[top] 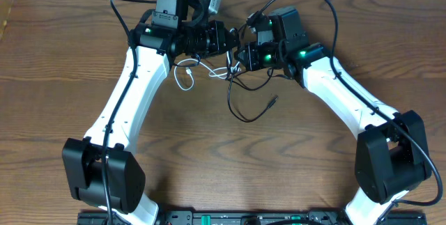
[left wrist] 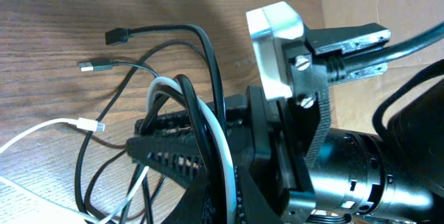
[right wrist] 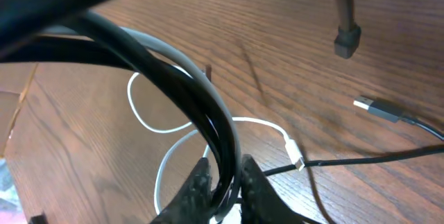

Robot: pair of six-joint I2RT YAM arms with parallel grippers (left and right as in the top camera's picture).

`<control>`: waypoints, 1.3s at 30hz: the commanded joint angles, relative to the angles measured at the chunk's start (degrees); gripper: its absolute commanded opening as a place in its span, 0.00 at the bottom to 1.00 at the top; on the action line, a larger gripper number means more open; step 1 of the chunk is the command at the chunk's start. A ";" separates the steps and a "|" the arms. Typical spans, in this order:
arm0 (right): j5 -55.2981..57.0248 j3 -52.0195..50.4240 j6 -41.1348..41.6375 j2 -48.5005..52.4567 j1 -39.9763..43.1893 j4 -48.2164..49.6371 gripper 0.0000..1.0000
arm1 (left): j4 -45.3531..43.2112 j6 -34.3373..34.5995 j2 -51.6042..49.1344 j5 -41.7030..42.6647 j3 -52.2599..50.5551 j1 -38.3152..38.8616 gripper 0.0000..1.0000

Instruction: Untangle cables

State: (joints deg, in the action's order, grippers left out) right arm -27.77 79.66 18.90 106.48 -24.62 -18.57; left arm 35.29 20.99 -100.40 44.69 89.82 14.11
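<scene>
The black cable (top: 240,106) and the white cable (top: 187,79) lie tangled at the table's far middle, between my two grippers. My left gripper (top: 224,40) is shut on a bundle of black and white strands (left wrist: 211,154). My right gripper (top: 242,56) is shut on the same bundle (right wrist: 223,175), black strands with a white one. One of the black cable's two plug ends (left wrist: 97,65) (left wrist: 118,35) lies loose on the wood; the other hangs in the air. A white plug end (right wrist: 297,160) lies next to a black strand. White loops (right wrist: 149,123) hang onto the table.
The wooden table (top: 223,162) stretches toward the front. Both white arms (top: 129,92) (top: 348,99) reach in from the front corners. Thick black arm cables (top: 306,2) arc over the right wrist. A pale wall runs along the far edge.
</scene>
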 commanded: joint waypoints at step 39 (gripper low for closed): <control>-25.40 0.20 -3.34 -13.84 19.58 -6.58 0.28 | 4.44 -20.24 0.09 0.46 0.24 0.13 0.07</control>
State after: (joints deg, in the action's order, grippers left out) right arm -54.59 79.66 18.20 92.33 -3.36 -24.49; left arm 40.16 10.41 -100.40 29.65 89.82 14.31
